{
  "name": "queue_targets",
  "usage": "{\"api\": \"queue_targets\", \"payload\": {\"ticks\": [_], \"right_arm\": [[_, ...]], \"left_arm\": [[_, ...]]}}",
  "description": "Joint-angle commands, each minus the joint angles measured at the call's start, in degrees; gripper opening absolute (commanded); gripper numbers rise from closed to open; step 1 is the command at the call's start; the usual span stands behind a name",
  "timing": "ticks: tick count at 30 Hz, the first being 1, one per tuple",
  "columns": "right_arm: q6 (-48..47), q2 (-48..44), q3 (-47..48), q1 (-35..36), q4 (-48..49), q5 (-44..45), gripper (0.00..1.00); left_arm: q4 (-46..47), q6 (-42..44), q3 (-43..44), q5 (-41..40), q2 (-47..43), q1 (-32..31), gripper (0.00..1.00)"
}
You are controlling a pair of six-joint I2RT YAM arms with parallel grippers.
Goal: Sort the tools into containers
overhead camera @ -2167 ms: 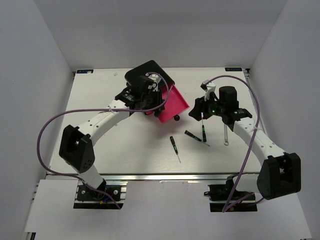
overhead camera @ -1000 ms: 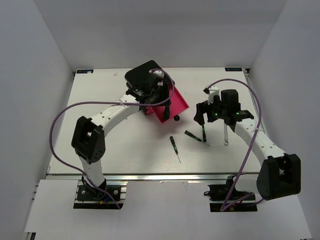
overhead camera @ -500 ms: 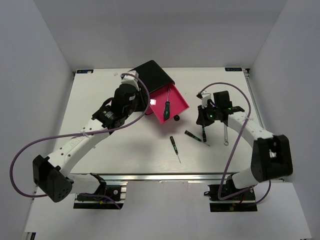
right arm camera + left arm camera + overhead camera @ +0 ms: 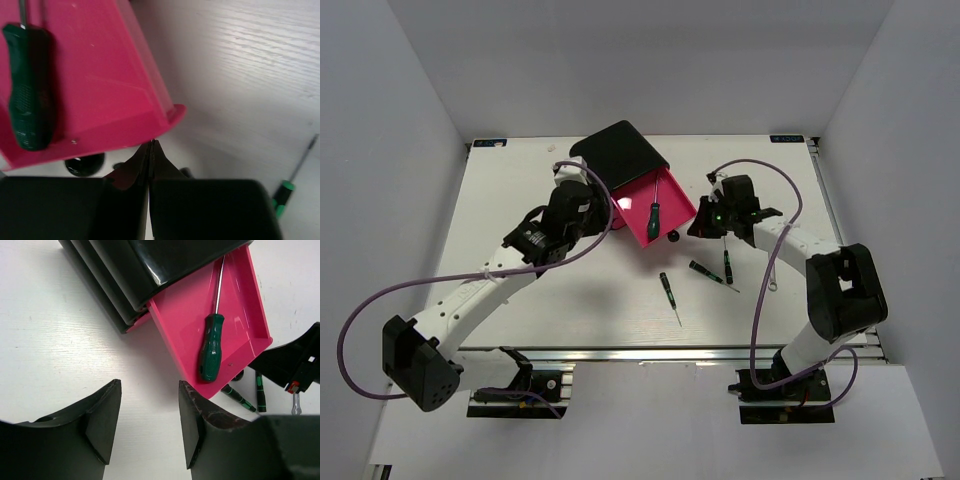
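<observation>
The black casing [image 4: 618, 150] has one pink drawer [image 4: 672, 193] pulled out, and the green-and-black screwdriver [image 4: 653, 213] lies inside it [image 4: 211, 352]. My left gripper [image 4: 150, 425] stands open over bare table just left of the drawer [image 4: 235, 305], holding nothing. My right gripper [image 4: 151, 145] is shut and empty, its tip against the drawer's front edge [image 4: 165, 117] beside the black knob [image 4: 84, 164]. Three thin precision screwdrivers [image 4: 668, 290] [image 4: 706, 271] [image 4: 727, 264] and the silver wrench [image 4: 772, 270] lie on the table near the right arm.
The other two drawers stay shut in the casing [image 4: 150, 265]. White walls enclose the table on the left, back and right. Purple cables loop from both arms.
My left arm has drawn back from the drawer, leaving the green screwdriver in view inside it. My right gripper has shut and moved left to the drawer's front edge.
</observation>
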Motion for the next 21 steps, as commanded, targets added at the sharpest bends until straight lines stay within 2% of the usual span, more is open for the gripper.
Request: {"api": "queue_targets", "payload": {"ticks": [1, 7, 12, 17, 19, 21], "right_arm": [[12.5, 0.3, 2.4, 0.91, 5.19, -0.97, 0.0], [21.99, 2.15, 3.37, 1.09, 11.86, -3.96, 0.0], [24.82, 2.5, 6.61, 1.09, 15.55, -5.45, 0.0], [24.74, 3.99, 8.82, 1.09, 15.38, -6.16, 0.0], [24.03, 4.17, 8.99, 1.0, 14.77, -5.72, 0.0], [23.16, 4.43, 9.0, 0.91, 13.81, -5.46, 0.0]], "left_arm": [[-0.13, -1.11, 0.3, -2.27, -2.36, 0.19, 0.6], [-1.71, -1.02, 1.88, -3.24, -1.75, 0.19, 0.61], [-1.1, -1.28, 0.92, -3.5, -1.83, 0.19, 0.64], [2.94, 2.4, 1.44, -6.57, 0.7, 0.54, 0.78], [5.66, 4.85, 2.93, -6.06, 3.25, 3.6, 0.8], [7.24, 6.26, 7.3, -0.73, 9.04, 9.38, 0.8]]}}
